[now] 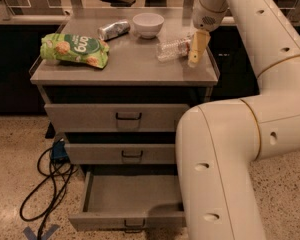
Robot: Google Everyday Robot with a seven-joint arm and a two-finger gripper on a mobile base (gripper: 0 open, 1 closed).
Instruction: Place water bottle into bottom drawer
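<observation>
Camera view: a green snack bag [74,49] lies at the left of the cabinet's top surface [125,66]. Below, the bottom drawer [130,196] stands pulled open, with no bottle in it. Further right on the surface are a silver can [113,30] and a white bowl [148,24]. The water bottle [172,49] lies on its side near the right edge. The gripper [194,56] hangs just beside its right end; whether it grips the bottle cannot be determined. Judgement: the drawer is ready. A confirmed grip, lift, carry and release remain.
</observation>
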